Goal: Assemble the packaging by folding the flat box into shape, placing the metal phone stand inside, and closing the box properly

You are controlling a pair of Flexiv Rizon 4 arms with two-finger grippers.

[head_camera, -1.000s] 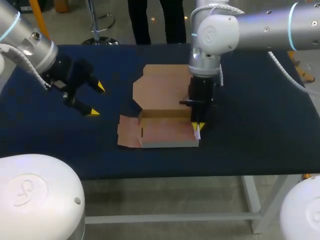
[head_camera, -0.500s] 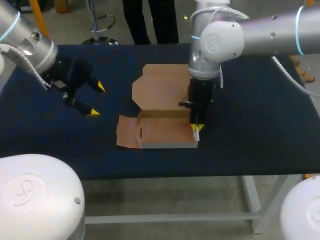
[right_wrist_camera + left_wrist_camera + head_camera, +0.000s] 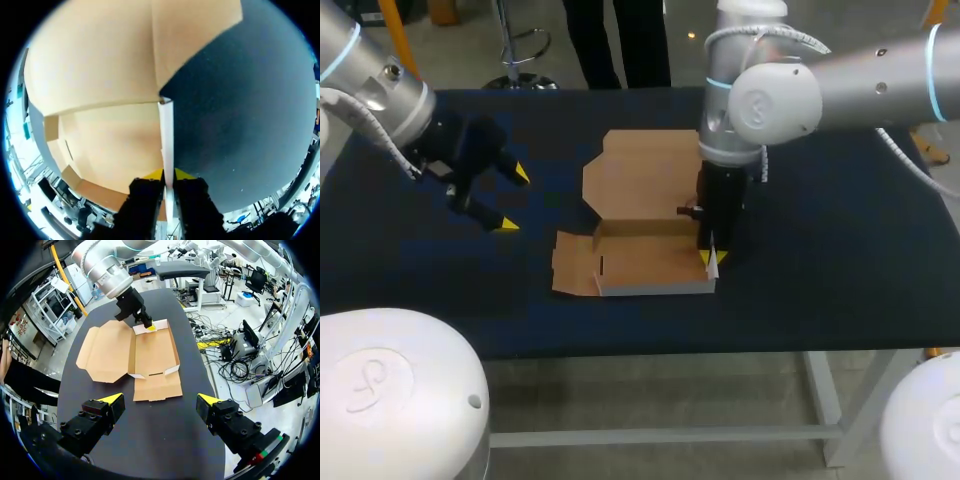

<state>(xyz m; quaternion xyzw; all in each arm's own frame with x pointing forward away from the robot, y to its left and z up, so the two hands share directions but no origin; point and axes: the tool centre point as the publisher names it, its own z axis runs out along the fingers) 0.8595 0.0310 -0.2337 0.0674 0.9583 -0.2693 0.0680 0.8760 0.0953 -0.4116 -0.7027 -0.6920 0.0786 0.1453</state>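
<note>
Step in hand: folding box into shape. Box (image 3: 650, 262) half-formed at centre of table (image 3: 820, 250); lid (image 3: 640, 170) flat at 12 o'clock, side flap (image 3: 575, 265) flat at 9 o'clock. Right gripper (image 3: 711, 258) clenched on upright side wall (image 3: 166, 145) at 3 o'clock. Left gripper (image 3: 513, 199) released, well apart at 9 o'clock. Phone stand not visible. Next move likely calls for raising 9 o'clock flap.

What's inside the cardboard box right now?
Only a bare floor shows inside the cardboard box, with nothing lying in it. The right tool, shut on its side wall, covers that corner.

Box (image 3: 650, 262) on table (image 3: 840, 250), right jaws astride its right wall, left jaws well left
</note>
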